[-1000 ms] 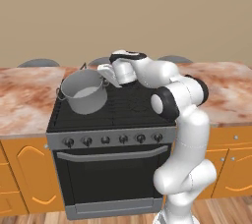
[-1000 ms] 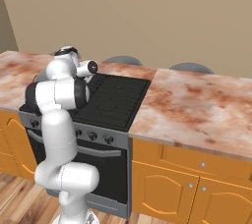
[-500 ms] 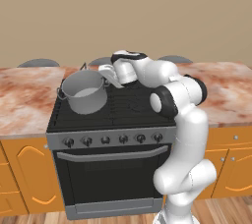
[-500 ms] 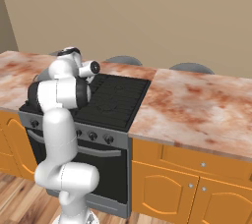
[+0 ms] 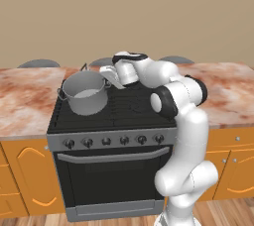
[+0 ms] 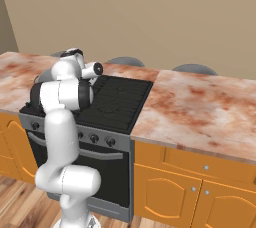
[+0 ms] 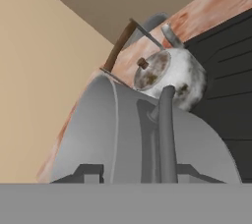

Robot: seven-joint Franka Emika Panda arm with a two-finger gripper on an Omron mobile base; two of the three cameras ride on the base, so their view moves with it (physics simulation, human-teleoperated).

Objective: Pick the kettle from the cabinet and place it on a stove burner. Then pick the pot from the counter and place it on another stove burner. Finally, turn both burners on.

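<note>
The wide grey pot (image 5: 84,93) stands on the front left burner of the black stove (image 5: 134,103). My gripper (image 5: 110,77) hovers at the pot's right rim. In the hand view the pot (image 7: 123,139) lies close below, and its loop handle rises between the fingertips of my gripper (image 7: 139,173), touching the right one; the jaws stand open. The small silver kettle (image 7: 170,78) sits just beyond the pot on the back left burner, its tall handle upright. In the left base view its handle tip (image 5: 83,66) peeks out behind the pot. The cabinets are in view.
A steel knob strip (image 5: 106,141) runs along the stove front. The marbled counter (image 5: 25,101) flanks the stove on both sides and stretches far right (image 6: 200,112). The right burners (image 6: 120,99) are bare. Chair backs (image 6: 195,69) show behind the counter.
</note>
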